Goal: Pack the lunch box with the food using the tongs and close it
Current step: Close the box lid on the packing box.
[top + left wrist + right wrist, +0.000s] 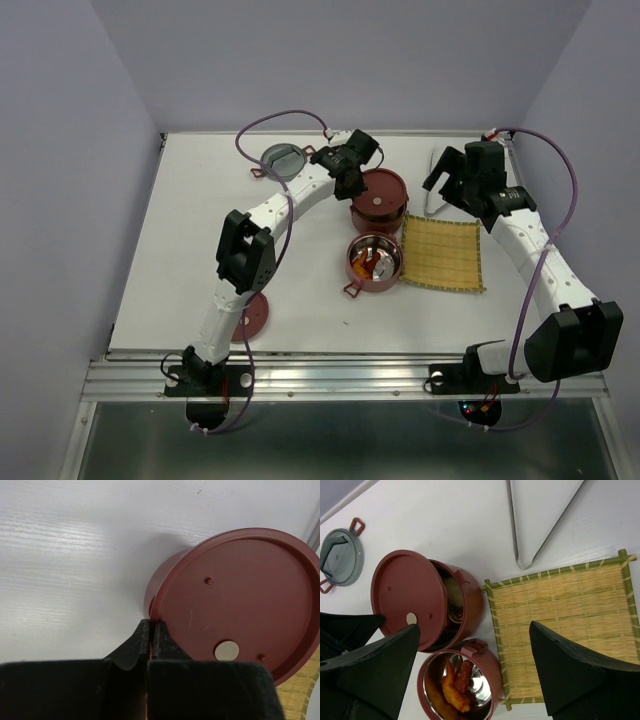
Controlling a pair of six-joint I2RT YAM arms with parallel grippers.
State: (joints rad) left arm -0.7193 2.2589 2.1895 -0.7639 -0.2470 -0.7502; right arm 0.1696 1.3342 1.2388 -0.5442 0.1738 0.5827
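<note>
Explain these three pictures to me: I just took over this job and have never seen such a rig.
Two white robot arms are bolted at the table's near edge. The wide picture looks down from above and behind them. The other two come from a camera on each wrist, so the black wedges there are that arm's own fingers. The left end effector is shut on the rim of the red lid, which sits askew on one lunch box bowl. The right end effector is open and empty, near the yellow mat. Beside the mat stands a second bowl holding fried pieces. The tongs lie beyond the mat, untouched.
</note>
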